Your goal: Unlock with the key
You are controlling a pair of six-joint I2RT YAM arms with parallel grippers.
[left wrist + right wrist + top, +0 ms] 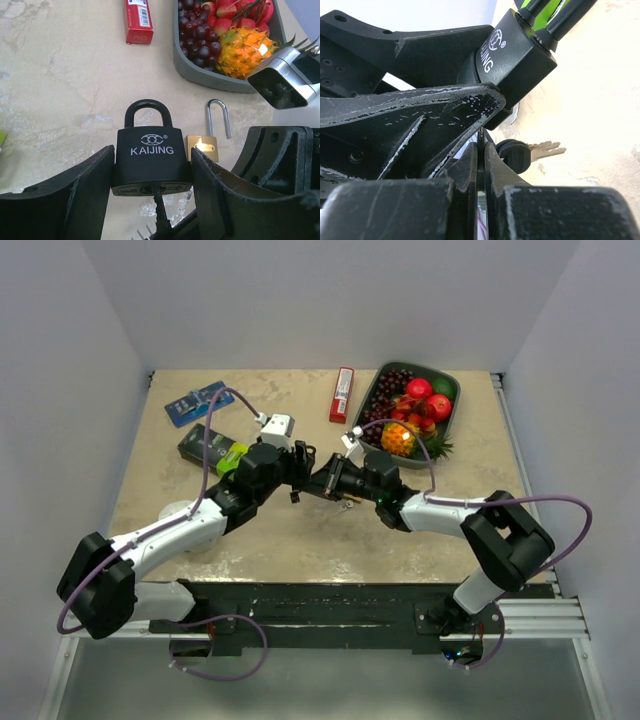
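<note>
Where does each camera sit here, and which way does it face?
Top external: above and behind the bases, looking down at the table; left arm and right arm show.
Left wrist: on the left arm, looking along the left fingers clamping the black padlock, key in its base; fruit tray beyond.
Right wrist: on the right arm, behind the right fingers shut on the key, facing the padlock's base.
Shared: both wrist views show the black padlock.

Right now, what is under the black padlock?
A key, pinched by the right gripper, goes up into the bottom keyhole of the black padlock. How deep the blade reaches is hidden inside the body.
</note>
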